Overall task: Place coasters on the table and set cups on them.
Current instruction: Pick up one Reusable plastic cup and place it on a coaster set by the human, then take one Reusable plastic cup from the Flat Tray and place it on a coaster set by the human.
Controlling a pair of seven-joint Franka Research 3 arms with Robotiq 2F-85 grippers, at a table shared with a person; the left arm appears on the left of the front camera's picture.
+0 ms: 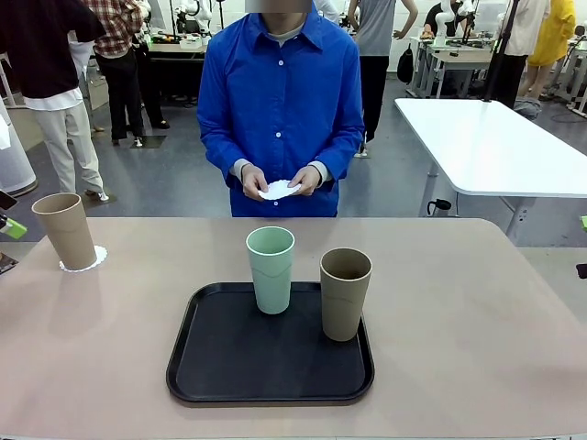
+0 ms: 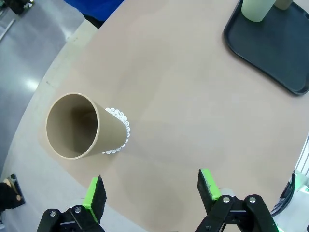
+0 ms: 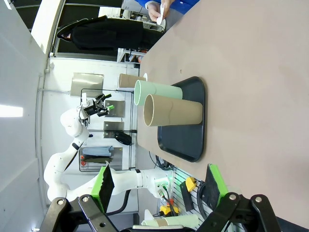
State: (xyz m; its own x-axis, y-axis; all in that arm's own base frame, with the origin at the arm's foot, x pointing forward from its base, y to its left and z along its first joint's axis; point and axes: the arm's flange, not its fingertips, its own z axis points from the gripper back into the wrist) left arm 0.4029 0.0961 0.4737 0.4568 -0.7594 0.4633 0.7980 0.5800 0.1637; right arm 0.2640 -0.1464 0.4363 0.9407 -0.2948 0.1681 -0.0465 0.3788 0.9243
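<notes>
Beige table [image 1: 477, 312] with tray [image 1: 234, 362], coaster [image 1: 94, 260]

1. We see a smooth grey floor [image 1: 174, 183] behind the work area, catching pale patches of light.
2. To our right stands a white table [image 1: 495, 137] with rounded corners and light legs.
3. Farther back we make out desks [image 1: 459, 57] laden with equipment.
4. Several people [image 1: 55, 82] stand about on the far left and far right.

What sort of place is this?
Probably a robotics lab, not a café: the left gripper and right gripper, both open, point at the table, and people stand around work tables in the hall behind.
</notes>
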